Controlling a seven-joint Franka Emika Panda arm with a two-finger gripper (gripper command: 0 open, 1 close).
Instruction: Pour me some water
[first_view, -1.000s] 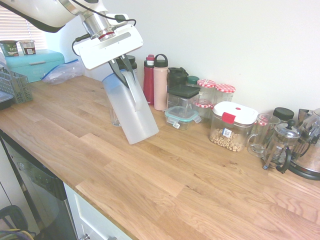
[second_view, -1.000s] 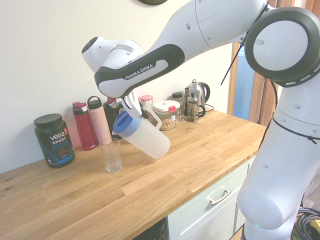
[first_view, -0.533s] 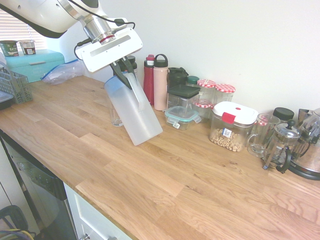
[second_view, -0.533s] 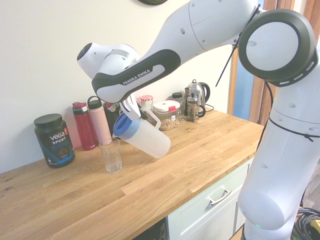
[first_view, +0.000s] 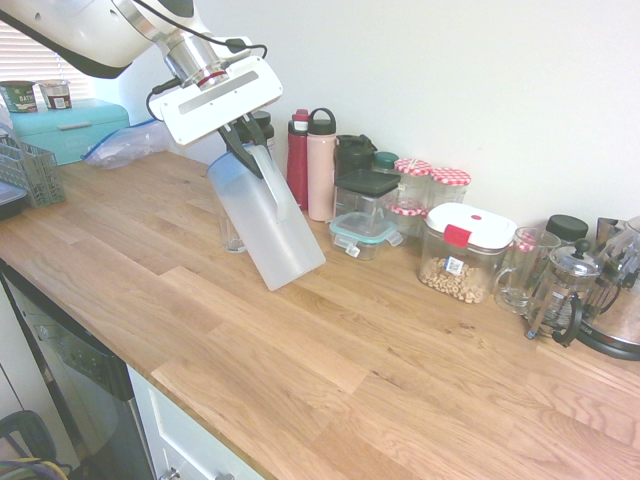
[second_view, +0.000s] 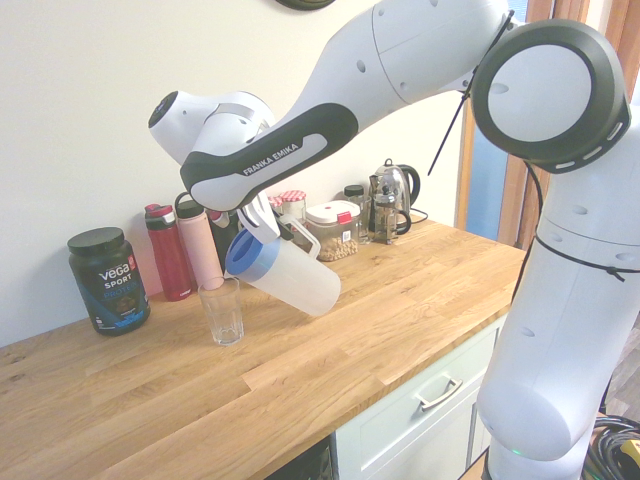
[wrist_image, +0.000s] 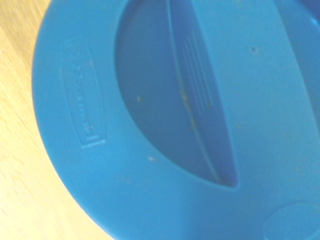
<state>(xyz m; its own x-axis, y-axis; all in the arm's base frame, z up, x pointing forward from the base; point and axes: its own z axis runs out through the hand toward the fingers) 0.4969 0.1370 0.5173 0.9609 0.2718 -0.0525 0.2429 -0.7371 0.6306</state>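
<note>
Your frosted-white jug (second_view: 290, 275) with its blue lid (wrist_image: 165, 120) tilts over the drinking glass (second_view: 222, 310); your gripper (first_view: 250, 150) is clamped on its handle.

White arm (second_view: 420, 50) with rounded shells; black band marked FRANKA EMIKA; black joint ring; flat white wrist plate (first_view: 220, 97).

Frosted jug (first_view: 267, 222) (blue-lidded) tilted over glass (second_view: 222, 311)

A long oak worktop (first_view: 330, 340) runs along a plain white wall (first_view: 480, 90). Below the worktop sit white cabinet drawers (second_view: 420, 420) with a metal handle (second_view: 440, 394). Beyond its far end, a window blind (first_view: 30, 55) glows with daylight
</note>
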